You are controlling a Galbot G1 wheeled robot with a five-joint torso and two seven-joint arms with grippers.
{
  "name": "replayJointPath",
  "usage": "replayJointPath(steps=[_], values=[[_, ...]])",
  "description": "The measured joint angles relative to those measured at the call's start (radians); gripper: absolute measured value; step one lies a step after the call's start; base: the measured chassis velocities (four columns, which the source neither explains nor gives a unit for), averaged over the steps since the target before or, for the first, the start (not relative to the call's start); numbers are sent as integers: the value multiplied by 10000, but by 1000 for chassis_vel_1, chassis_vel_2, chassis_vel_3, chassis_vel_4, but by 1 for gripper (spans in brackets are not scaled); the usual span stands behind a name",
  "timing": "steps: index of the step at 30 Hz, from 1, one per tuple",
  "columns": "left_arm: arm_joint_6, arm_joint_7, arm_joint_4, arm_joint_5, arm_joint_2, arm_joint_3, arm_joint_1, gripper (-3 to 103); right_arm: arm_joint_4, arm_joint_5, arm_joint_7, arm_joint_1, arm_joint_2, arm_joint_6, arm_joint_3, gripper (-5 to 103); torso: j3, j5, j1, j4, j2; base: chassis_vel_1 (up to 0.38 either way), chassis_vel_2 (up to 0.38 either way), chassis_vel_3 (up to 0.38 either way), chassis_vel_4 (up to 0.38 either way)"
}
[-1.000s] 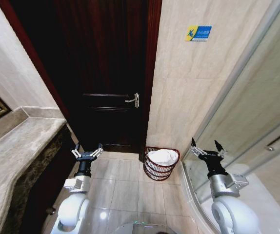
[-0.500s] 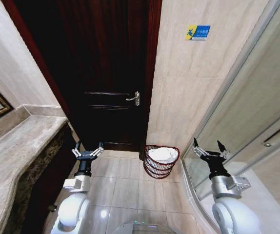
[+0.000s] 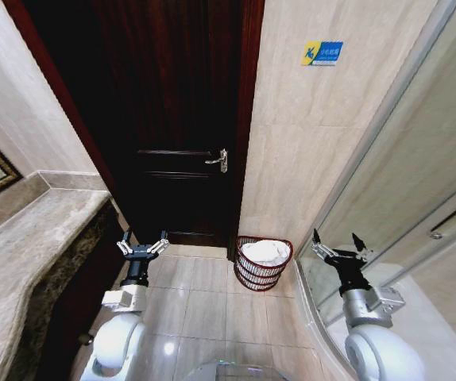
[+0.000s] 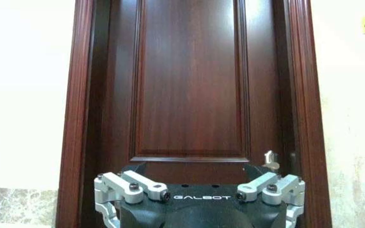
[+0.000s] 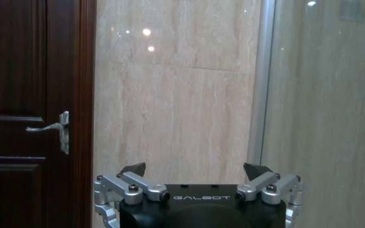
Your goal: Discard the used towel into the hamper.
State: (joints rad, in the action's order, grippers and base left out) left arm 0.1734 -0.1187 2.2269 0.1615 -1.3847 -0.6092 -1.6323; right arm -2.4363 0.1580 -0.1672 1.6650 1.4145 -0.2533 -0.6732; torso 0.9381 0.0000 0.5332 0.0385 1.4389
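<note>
The hamper (image 3: 262,266), a small round reddish-brown wicker basket, stands on the tiled floor at the foot of the wall, right of the dark door. A white towel (image 3: 265,252) lies bunched inside it, filling the top. My left gripper (image 3: 141,246) is held up, open and empty, left of the hamper and in front of the door. My right gripper (image 3: 338,246) is also raised, open and empty, right of the hamper beside the glass shower wall. Each wrist view shows its own spread, empty fingers: left gripper (image 4: 198,170), right gripper (image 5: 195,168).
A dark wooden door (image 3: 176,119) with a metal handle (image 3: 217,160) fills the middle. A marble counter (image 3: 21,254) runs along the left. A glass shower enclosure (image 3: 403,206) bounds the right. Pale floor tiles (image 3: 204,305) lie open between the arms.
The camera tilted slightly a second ago, shifting the whole picture. The right gripper has shifted a little. The towel and hamper have not moved.
</note>
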Motion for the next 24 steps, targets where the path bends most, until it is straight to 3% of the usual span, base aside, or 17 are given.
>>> replayJointPath(steps=[9, 24], values=[[-2, 7, 1, -3, 6, 25, 23, 100, -28, 6, -3, 32, -47, 154, 18, 100, -1, 0, 2, 0, -6, 52, 21, -49, -15], [103, 23, -5, -28, -46, 34, 32, 100, 30, 3, 40, 24, -75, 228, 65, 100, -6, -2, -9, 1, -5, 122, -126, -117, 140]])
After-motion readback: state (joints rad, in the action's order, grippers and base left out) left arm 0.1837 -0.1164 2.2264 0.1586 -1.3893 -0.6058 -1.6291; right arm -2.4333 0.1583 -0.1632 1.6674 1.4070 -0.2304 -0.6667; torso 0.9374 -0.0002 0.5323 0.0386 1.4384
